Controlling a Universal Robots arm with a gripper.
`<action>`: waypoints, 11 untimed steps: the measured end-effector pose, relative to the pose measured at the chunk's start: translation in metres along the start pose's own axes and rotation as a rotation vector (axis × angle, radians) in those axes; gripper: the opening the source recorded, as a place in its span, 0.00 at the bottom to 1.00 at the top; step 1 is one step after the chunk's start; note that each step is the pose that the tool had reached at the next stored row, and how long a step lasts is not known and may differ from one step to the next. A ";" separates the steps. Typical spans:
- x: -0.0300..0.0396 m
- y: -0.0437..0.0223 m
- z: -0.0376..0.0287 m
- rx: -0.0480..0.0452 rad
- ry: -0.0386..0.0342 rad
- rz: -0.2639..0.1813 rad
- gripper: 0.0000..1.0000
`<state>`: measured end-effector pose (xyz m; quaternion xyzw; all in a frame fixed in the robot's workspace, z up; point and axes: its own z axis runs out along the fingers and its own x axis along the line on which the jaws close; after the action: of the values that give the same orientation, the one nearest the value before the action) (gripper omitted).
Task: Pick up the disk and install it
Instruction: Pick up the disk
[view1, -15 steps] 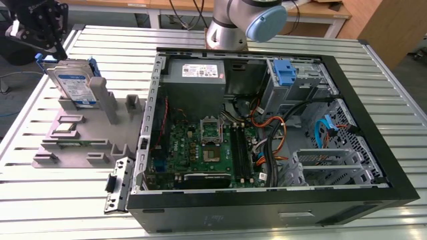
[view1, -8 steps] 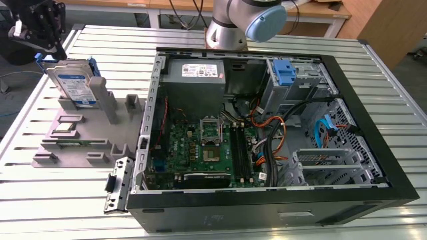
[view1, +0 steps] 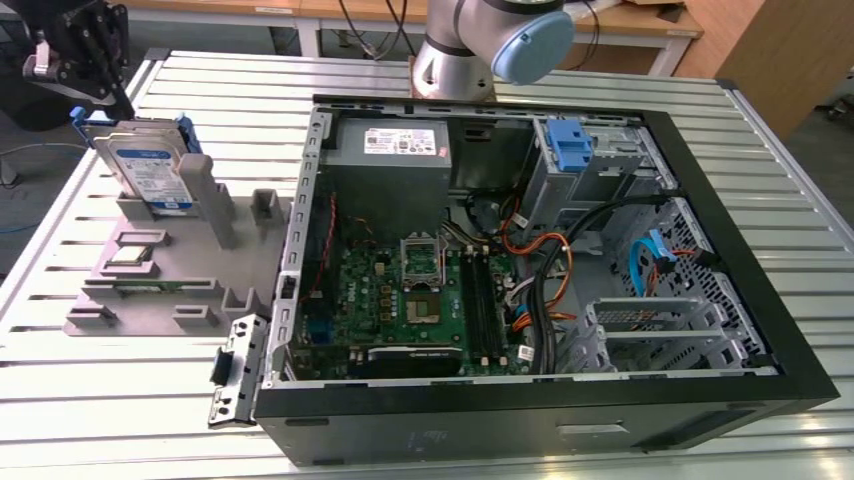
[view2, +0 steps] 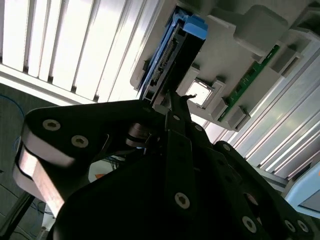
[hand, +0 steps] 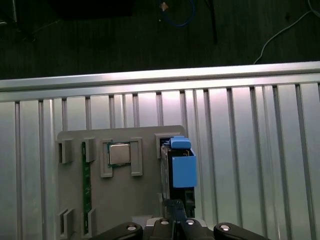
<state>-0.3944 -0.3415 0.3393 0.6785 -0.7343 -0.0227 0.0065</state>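
My arm reaches over the table's (view1: 134, 400) corner. My gripper (view1: 115, 102) hangs just above the disk (view1: 150, 172), upright at the holder's (view1: 160, 290) edge, fingers (hand: 174, 207) pressed together, empty.

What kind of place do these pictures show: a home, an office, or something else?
Most likely a robotics lab or test workshop. A robot arm stands at a slatted metal table that carries an open computer case and a grey fixture holding the disk on edge.
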 end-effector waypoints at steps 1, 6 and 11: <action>0.0000 0.0000 -0.0001 -0.0001 0.0000 0.000 0.10; 0.0001 0.0000 0.0001 -0.0004 -0.0041 0.000 0.10; 0.0000 0.0000 0.0005 -0.0006 -0.0061 0.000 0.10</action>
<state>-0.3944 -0.3415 0.3389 0.6785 -0.7342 -0.0250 0.0044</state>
